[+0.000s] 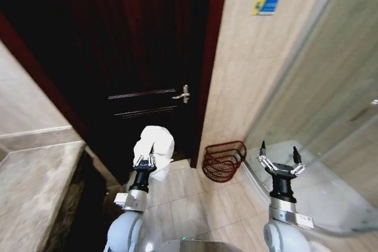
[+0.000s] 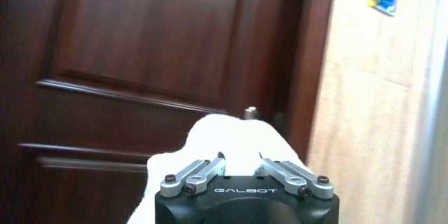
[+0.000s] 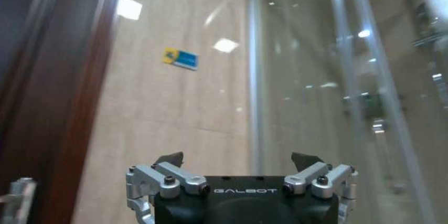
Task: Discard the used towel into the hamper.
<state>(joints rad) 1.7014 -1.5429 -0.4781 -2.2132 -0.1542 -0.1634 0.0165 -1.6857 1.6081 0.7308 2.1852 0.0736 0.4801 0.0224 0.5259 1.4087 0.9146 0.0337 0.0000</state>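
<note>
Head view: bunched white towel (image 1: 155, 141)

The word "GALBOT" is printed in pale letters on the black body of the left gripper (image 2: 241, 157) and of the right gripper (image 3: 240, 159). A small blue and yellow sticker (image 1: 265, 6) is fixed to the beige tiled wall; its wording cannot be read.
</note>
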